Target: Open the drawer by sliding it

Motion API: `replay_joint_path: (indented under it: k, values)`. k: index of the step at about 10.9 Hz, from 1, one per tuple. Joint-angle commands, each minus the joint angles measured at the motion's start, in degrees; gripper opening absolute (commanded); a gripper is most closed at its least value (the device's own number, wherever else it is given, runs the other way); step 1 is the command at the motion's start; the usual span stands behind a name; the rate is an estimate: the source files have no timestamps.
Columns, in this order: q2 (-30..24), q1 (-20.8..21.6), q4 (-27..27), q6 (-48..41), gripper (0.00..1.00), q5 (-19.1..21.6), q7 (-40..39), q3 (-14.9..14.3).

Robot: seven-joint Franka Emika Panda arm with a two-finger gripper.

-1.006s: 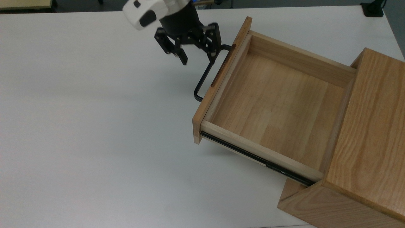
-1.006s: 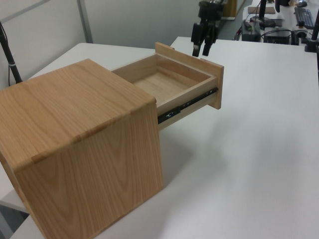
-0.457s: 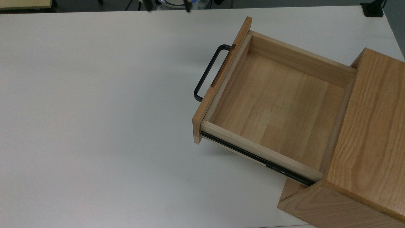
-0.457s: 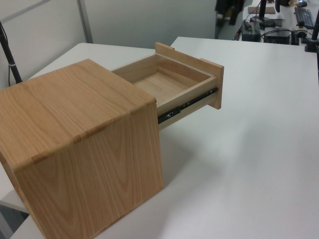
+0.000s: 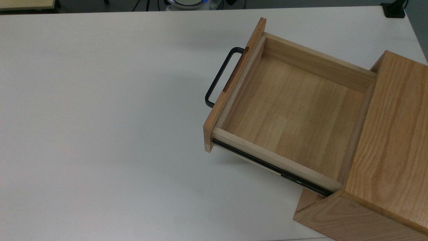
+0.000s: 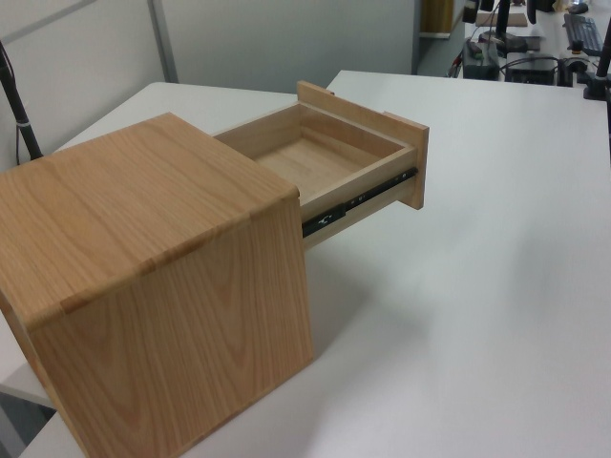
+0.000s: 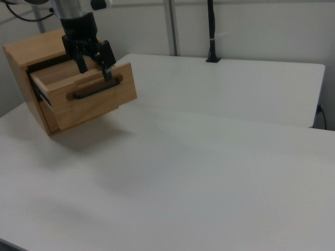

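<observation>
The light wooden drawer stands pulled far out of the wooden cabinet, and its shallow tray is empty. Its black bar handle points to the top view's left, and a black side rail is exposed. In the left view the drawer juts toward the upper right from the cabinet. In the right view my gripper hangs open just above the drawer front and its handle, holding nothing.
The white table spreads wide on the top view's left of the drawer. A black clamped pole rises at the table's far edge in the right view. Desk equipment sits beyond the table in the left view.
The open gripper rose away from the handle and left the top view, with only its fingertips still at the left view's top edge. The drawer has stayed where it was.
</observation>
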Motion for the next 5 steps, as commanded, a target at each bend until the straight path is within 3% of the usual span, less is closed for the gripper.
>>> replay_joint_path:
  k: [1,5]
  values:
    - [1.4,0.0,-1.3,2.0,1.00,-1.3,-3.1,-0.8]
    - [2.3,-0.3,-1.5,4.7,1.00,-2.1,0.2,0.8]
